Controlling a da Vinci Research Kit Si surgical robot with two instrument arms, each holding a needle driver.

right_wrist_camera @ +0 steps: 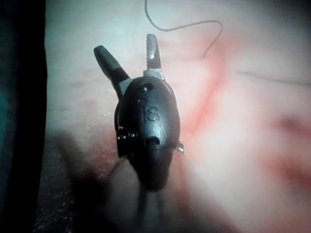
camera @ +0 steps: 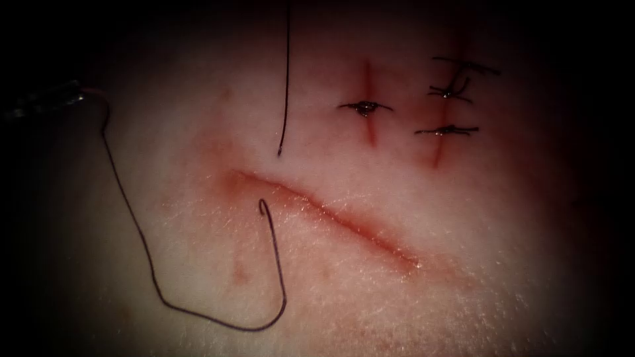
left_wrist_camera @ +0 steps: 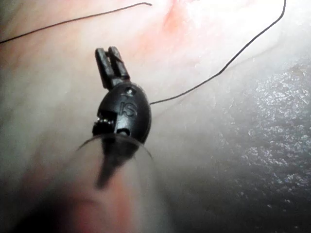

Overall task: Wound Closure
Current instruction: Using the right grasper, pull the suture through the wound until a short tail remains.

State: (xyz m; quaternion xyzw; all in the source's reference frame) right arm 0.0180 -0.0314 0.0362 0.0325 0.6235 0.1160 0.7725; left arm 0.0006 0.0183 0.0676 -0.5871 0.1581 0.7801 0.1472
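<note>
tissue (camera: pixel 370 277): long cut (camera: pixel 331 215) lying open, running diagonally. needle (camera: pixel 92 96): lying at far left, well apart from cut, not in tissue. thread (camera: pixel 198 311): trailing from needle, looping to cut's left end. l tool (left_wrist_camera: pixel 112 60): jaws together, holding nothing. r tool (right_wrist_camera: pixel 129 53): jaws apart, holding nothing.

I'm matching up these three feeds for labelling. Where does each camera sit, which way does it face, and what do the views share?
Endoscope view: above and in front, looking down on the tissue, its open cut, the thread and two stitched cuts.
Left wrist view: near the left arm's wrist, looking along its shaft at the left tool, jaws shut, holding nothing.
Right wrist view: near the right arm's wrist, looking at the right tool, jaws open, empty.
Shared: tissue and thread in all three.
</note>
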